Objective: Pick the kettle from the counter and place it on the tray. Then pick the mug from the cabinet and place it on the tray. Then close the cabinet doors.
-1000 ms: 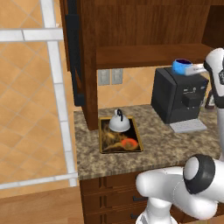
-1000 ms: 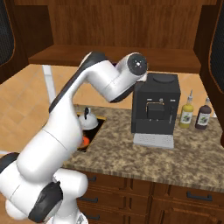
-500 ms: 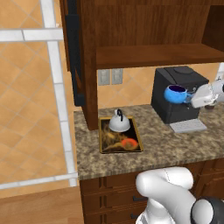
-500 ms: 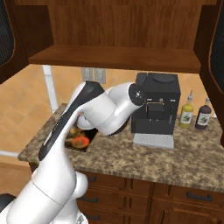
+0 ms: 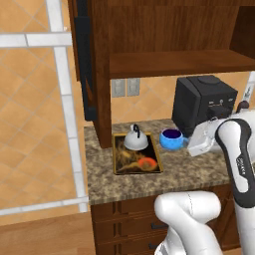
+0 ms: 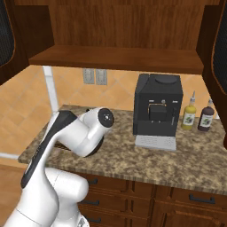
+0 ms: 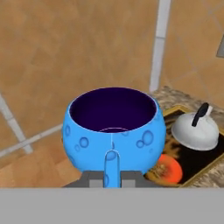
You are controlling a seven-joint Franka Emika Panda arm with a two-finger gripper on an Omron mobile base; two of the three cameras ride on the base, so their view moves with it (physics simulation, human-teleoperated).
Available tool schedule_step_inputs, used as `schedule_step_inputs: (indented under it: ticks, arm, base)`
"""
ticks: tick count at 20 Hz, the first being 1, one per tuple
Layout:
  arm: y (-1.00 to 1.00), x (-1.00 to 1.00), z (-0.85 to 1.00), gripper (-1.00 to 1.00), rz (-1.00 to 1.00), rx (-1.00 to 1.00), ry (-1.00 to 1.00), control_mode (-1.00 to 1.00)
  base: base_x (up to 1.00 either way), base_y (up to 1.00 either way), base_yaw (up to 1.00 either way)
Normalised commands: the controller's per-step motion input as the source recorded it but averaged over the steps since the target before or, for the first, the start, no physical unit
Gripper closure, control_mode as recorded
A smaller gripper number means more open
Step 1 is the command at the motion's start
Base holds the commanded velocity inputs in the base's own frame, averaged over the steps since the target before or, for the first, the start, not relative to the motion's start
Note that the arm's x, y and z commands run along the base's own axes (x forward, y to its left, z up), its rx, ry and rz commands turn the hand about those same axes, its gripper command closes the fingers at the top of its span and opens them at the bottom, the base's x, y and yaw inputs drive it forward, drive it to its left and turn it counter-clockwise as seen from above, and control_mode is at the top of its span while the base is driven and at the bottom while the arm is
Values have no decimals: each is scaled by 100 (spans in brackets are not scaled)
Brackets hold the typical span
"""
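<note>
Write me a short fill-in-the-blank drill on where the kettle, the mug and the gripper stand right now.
1. The kettle stands on the ____.
2. The gripper is shut on the handle of the ____.
3. In the left base view, the mug hangs beside the tray, on the side nearer the black ____ machine.
4. Two bottles stand on the ____.

Missing words: tray; mug; coffee; counter

The silver-white domed kettle [image 5: 135,140] fills the rear half of the yellow-rimmed rectangular tray [image 5: 121,170] near the worktop's [image 5: 184,174] left edge; the tray's front half holds an orange round object. The black coffee machine [image 5: 202,103] blocks the worktop's back right.
</note>
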Motion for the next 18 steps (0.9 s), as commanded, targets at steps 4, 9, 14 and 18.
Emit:
schedule_step_inputs:
  ticks: [4, 9, 14, 18]
  arm:
    - [28, 87, -66, 100, 0, 0, 13, -100]
    - [30, 76, -62, 100, 7, -2, 15, -100]
    - [6, 71, -46, 100, 15, -2, 17, -100]
    - [0, 66, -36, 100, 14, 0, 9, -100]
  base:
    - [0, 0, 0]
    - [0, 0, 0]
    - [0, 0, 0]
    - [0, 0, 0]
